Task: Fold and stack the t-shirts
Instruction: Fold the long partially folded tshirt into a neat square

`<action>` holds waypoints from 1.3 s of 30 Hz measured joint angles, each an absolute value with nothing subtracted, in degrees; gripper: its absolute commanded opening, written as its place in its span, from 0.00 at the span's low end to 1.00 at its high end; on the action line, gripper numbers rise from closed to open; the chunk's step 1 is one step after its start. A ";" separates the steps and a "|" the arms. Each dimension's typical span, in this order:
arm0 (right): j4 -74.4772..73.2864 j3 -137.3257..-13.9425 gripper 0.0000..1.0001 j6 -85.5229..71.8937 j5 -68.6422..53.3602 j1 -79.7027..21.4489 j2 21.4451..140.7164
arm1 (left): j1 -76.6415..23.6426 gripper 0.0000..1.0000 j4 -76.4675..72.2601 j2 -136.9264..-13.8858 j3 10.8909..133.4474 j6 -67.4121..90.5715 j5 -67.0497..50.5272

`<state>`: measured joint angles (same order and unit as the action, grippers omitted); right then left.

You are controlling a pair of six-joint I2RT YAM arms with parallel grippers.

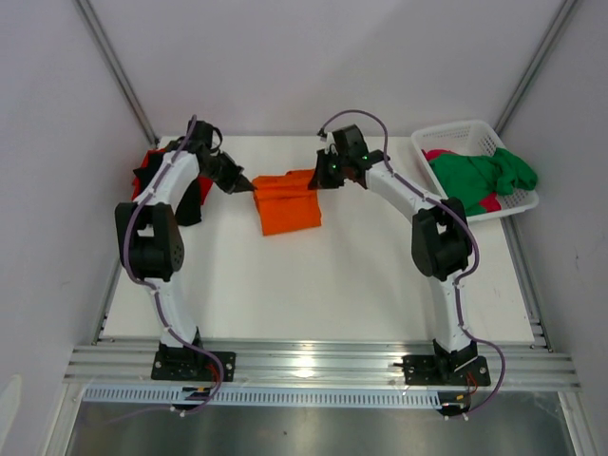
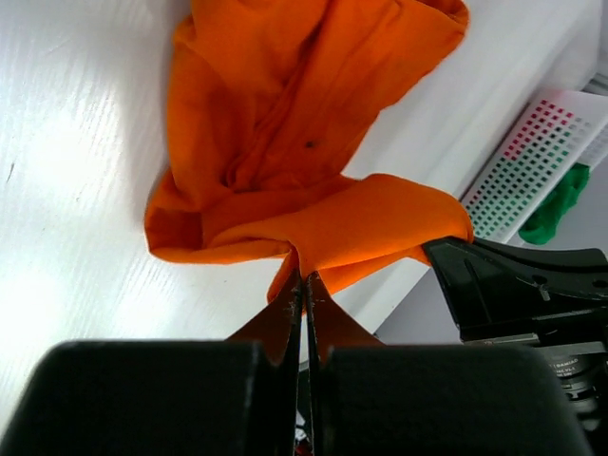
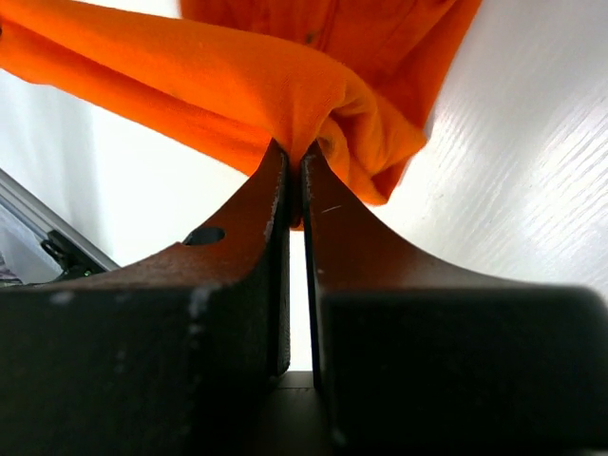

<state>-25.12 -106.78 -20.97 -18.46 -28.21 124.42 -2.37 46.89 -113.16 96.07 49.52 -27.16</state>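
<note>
Two pinches hold the orange t-shirt point(image 1: 288, 204) at the far middle of the table point(image 1: 332, 285); the left gripper point(image 1: 249, 185) is clamped on its left corner, the right gripper point(image 1: 318, 176) on its right; both corners should probably travel level and together, cloth taut.

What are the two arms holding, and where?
The bright orange cloth t-shirt: the left gripper pinches its far left corner, the right gripper its far right corner.
</note>
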 measured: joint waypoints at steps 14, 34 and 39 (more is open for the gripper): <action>-25.43 -117.21 0.00 -21.82 -18.48 -27.62 129.08 | -0.16 0.01 54.33 -122.74 115.04 49.56 -28.99; -25.43 -116.75 0.41 -23.53 -17.61 -28.62 132.27 | 1.78 0.55 53.30 -129.51 113.91 52.47 -30.55; -23.59 -111.48 0.54 -22.31 -13.30 -29.32 131.44 | 3.33 1.00 42.11 -124.62 101.51 52.49 -32.12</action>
<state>-23.59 -111.48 -22.31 -13.30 -29.32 131.44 3.33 42.11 -124.62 101.51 52.49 -32.12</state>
